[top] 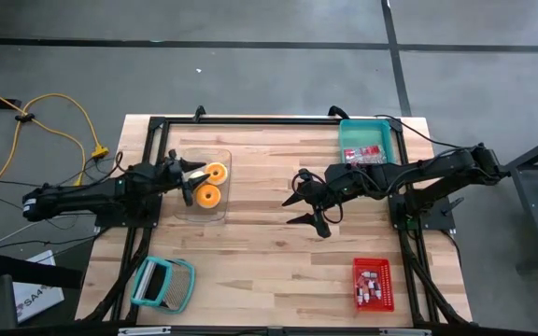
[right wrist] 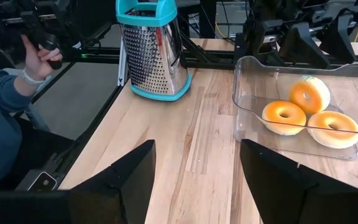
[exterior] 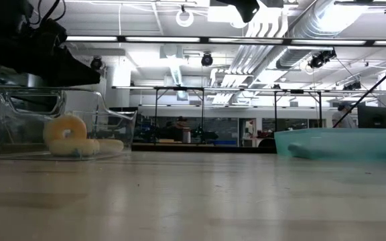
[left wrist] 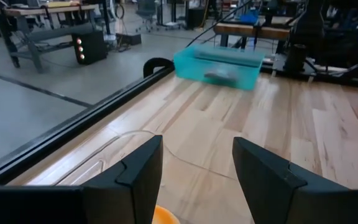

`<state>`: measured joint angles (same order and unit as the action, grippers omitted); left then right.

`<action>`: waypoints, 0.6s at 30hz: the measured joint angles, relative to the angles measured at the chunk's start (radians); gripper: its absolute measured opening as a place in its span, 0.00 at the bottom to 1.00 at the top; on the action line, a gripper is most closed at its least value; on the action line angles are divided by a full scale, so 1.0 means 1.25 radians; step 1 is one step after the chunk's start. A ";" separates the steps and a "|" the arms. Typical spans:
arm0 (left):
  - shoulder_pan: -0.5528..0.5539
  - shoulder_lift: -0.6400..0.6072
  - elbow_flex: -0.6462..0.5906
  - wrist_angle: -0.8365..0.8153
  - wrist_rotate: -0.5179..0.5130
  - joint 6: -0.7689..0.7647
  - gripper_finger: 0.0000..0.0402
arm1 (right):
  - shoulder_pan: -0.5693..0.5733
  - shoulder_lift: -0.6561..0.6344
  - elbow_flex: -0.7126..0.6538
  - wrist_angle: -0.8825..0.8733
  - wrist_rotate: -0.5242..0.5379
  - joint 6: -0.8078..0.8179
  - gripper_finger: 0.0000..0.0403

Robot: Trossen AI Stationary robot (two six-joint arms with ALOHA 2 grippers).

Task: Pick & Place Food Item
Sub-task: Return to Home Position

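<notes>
Three orange-glazed doughnuts (right wrist: 288,117) lie together inside the transparent bin (right wrist: 244,93) on the left part of the surface (top: 269,252), two flat and one leaning on edge, so the placing work reads as complete. The left tool (left wrist: 197,142) hangs over the bin's left side, released and empty, apparently just above the rim, though its height is hard to judge. The right tool (right wrist: 197,152) hovers over mid-surface, released and empty, pointed toward the bin; what remains, by judgement, is withdrawing both arms home without touching the bin.
</notes>
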<state>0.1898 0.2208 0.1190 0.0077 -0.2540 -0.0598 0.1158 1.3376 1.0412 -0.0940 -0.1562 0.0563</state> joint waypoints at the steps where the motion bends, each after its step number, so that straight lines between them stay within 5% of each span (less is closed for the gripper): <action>1: 0.000 -0.012 -0.007 0.000 0.000 0.000 0.47 | 0.000 0.000 0.000 0.000 0.000 0.000 0.55; 18: 0.000 -0.129 -0.063 0.010 0.001 0.001 0.47 | 0.000 0.000 0.000 0.000 0.000 0.000 0.55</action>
<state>0.1898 0.0599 0.0400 0.0202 -0.2524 -0.0582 0.1158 1.3376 1.0412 -0.0944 -0.1562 0.0562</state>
